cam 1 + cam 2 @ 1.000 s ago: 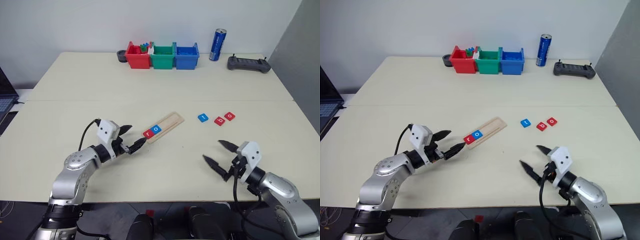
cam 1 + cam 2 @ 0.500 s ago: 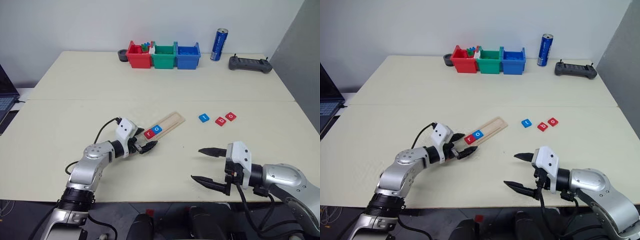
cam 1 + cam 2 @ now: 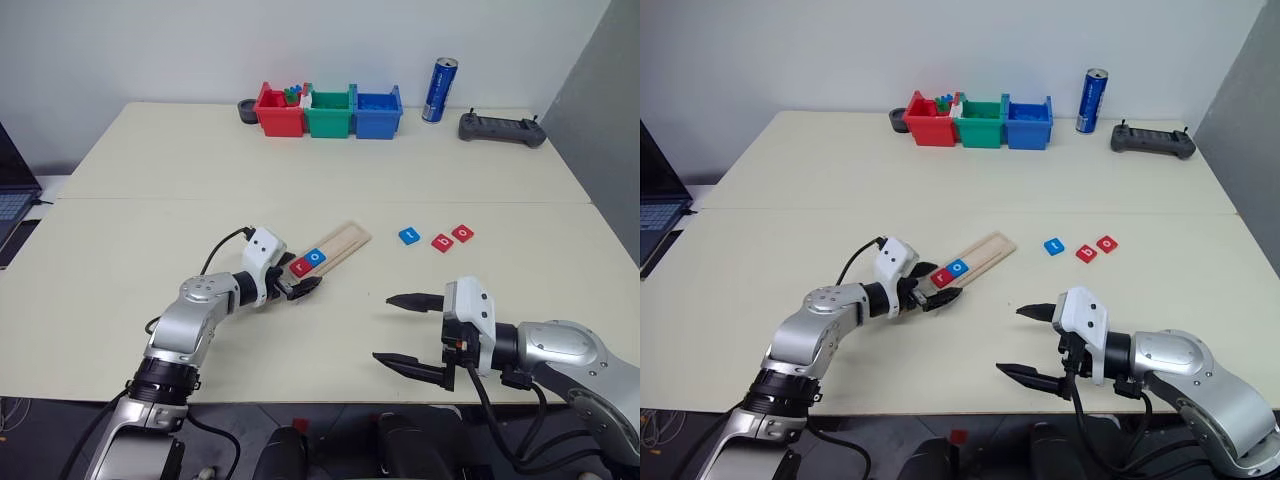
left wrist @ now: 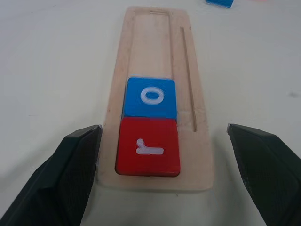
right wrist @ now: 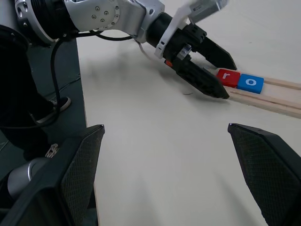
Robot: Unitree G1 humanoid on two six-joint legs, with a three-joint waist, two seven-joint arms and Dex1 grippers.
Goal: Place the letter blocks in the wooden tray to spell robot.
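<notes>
Our left gripper (image 3: 297, 284) sits at the near end of the wooden tray (image 3: 343, 243), its 2 black fingers spread wide on either side of that end and grasping nothing. A second ago this gripper was just short of the tray end; now it straddles it. We judge this as steadying the tray, or nudging it, before the next tile goes in.

Our right gripper (image 3: 408, 331) hovers low over the bare surface (image 3: 150, 170), also spread wide and empty, pointing toward our left. A second ago it pointed away from us; it has since swung round and sits well apart from the loose tiles.

Inside the tray groove lie 2 letter blocks, touching: a red r (image 4: 147, 146) at the near end, then a blue o (image 4: 151, 97). The remaining groove is bare. 3 more tiles wait on the surface to the right of the tray: a blue one (image 3: 408, 236), a red one (image 3: 440, 241) and a red one (image 3: 461, 232).

The left wrist view reads both placed letters clearly and shows the fingers flanking the tray end. The right wrist view shows our left gripper from the side. The head views alone give the 3 loose tiles together, but their letters are too small to read with certainty.
</notes>
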